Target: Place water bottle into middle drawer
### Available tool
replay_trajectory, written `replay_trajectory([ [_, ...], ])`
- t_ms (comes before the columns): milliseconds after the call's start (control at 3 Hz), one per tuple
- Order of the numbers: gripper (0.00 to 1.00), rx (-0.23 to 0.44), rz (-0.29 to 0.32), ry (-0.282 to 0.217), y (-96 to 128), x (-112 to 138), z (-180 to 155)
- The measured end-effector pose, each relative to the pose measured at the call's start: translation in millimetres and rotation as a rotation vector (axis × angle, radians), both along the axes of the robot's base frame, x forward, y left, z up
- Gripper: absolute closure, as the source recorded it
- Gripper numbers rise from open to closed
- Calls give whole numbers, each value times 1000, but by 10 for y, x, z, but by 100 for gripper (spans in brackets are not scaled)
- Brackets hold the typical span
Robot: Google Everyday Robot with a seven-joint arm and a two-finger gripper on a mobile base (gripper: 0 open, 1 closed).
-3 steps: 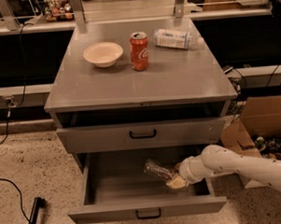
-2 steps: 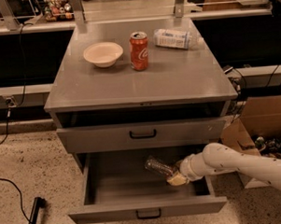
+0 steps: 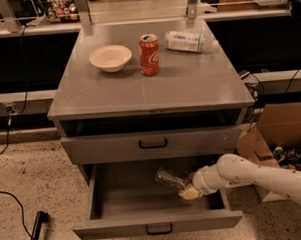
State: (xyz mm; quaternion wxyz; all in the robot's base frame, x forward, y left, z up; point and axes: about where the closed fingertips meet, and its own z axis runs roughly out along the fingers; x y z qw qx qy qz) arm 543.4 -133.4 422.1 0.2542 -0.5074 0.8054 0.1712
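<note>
The middle drawer [image 3: 157, 225] is pulled open at the bottom of the grey cabinet, with its small black handle on the front. My gripper [image 3: 187, 188] reaches in from the right on a white arm, over the right half of the drawer's inside. It is opening around the water bottle [image 3: 168, 179], a clear ribbed bottle that sticks out to the left of the gripper and lies tilted low in the drawer. The part of the bottle inside the gripper is hidden.
On the cabinet top [image 3: 189, 85] stand a white bowl [image 3: 111, 57] and a red soda can [image 3: 149, 54], and a bottle with a wide white label [image 3: 187, 41] lies there. The upper drawer [image 3: 151, 143] is shut. A cardboard box [image 3: 281, 131] stands at the right. A cable and a black object [image 3: 35, 229] lie on the floor at the left.
</note>
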Motion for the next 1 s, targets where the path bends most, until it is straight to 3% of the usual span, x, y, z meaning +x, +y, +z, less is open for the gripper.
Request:
replay_trajectory([
  [667,0,2,5,4,30,-14,-22],
  [1000,0,66,24,20,9,-29,5],
])
